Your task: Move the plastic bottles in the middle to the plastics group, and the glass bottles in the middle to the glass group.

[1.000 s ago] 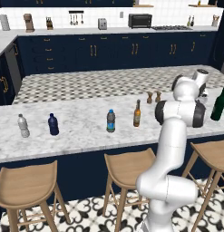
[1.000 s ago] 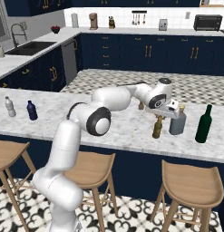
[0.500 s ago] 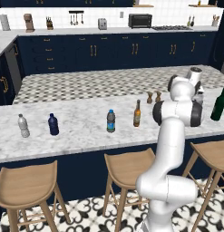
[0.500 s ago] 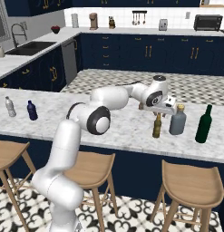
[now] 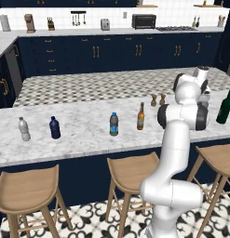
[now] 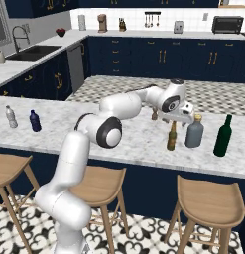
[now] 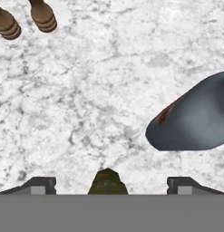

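Two finger tips stand wide apart at the bottom of the hand view, so our gripper (image 7: pixel 111 185) is open, with the top of an amber bottle (image 6: pixel 171 137) between them and nothing clamped. That bottle stands just beside the grey-blue bottle (image 6: pixel 194 132), with the green wine bottle (image 6: pixel 223 136) further right, so we judge it delivered and the step in hand a retreat. We should lift straight up, since the grey-blue bottle crowds one side. Another amber bottle (image 5: pixel 141 116) and the blue-capped bottle (image 5: pixel 114 124) wait mid-counter. Open marble (image 5: pixel 84 121) lies toward the pale bottle (image 5: pixel 24 129) and navy bottle (image 5: pixel 54 128).
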Controlling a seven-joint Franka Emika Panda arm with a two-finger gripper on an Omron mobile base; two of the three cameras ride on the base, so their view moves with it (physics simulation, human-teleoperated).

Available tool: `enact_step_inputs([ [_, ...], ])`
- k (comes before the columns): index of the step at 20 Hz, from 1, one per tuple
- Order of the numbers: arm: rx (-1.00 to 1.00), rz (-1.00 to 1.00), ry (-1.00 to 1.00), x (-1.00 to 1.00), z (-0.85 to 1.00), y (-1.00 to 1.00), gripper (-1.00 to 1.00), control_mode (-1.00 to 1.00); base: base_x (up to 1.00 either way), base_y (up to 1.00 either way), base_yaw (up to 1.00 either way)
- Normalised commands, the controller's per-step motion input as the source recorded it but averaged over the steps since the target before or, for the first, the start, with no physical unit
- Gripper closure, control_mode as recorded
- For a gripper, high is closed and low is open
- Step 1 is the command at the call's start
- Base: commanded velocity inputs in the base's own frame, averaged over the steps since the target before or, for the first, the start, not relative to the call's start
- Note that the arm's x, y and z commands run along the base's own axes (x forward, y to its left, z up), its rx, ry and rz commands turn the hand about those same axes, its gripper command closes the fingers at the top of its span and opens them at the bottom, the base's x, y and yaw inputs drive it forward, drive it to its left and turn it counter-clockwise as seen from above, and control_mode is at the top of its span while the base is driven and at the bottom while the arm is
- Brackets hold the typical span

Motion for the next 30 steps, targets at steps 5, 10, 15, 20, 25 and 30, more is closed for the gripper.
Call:
enact_step_inputs([
  [5, 0.01, 0.0, 0.0, -0.08, 0.28, 0.17, -1.0, -1.0, 0.0, 0.0, 0.0],
  [10, 0.0, 0.0, 0.0, -0.27, 0.32, 0.42, -1.0, -1.0, 0.0, 0.0, 0.0],
  [15, -0.06, 0.0, -0.02, -0.45, 0.34, 0.51, -1.0, -1.0, 0.0, 0.0, 0.0],
  [20, -0.09, 0.02, -0.01, -0.46, 0.36, 0.55, -1.0, -1.0, 0.0, 0.0, 0.0],
  [25, -0.11, 0.01, 0.0, -0.46, 0.25, 0.64, -1.0, -1.0, 0.0, 0.0, 0.0],
  [30, -0.06, 0.0, 0.0, -0.13, 0.16, 0.83, -1.0, -1.0, 0.0, 0.0, 0.0],
])
